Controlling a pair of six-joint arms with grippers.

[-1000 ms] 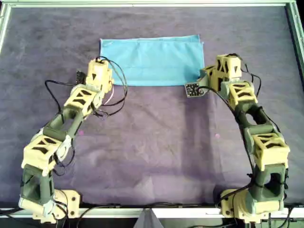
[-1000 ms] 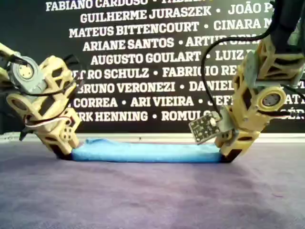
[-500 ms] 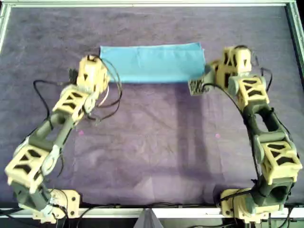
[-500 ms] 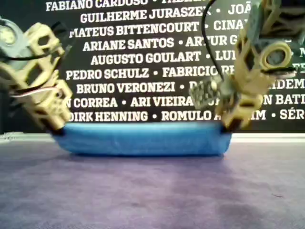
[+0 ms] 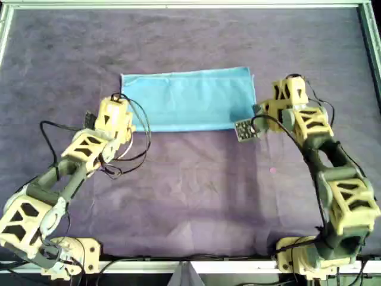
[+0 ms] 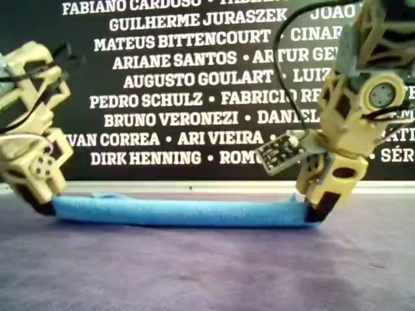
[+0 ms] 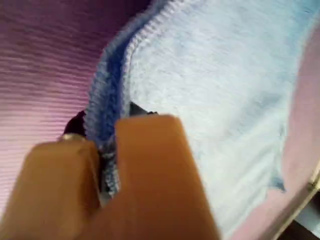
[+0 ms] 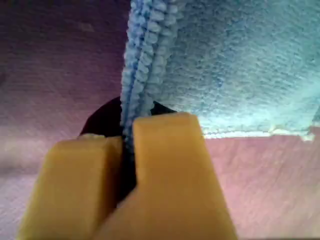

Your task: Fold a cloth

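The light blue cloth lies as a wide rectangle on the purple sheet, and shows as a low strip in the exterior view. One arm's gripper pinches its near corner at the overhead view's left. The other arm's gripper pinches its near corner at the right. The wrist views do not show which arm is which. My first gripper is shut on a doubled cloth edge. My second gripper is shut on a doubled cloth edge.
The dark purple sheet covers the table inside a metal frame. A small speckled tag board juts from the right arm. Loose cables hang off the left arm. A black banner with white names stands behind.
Both grippers lifted the cloth's held edge, then drew it toward the arm bases and lowered it. The cloth now lies nearer and flat again.
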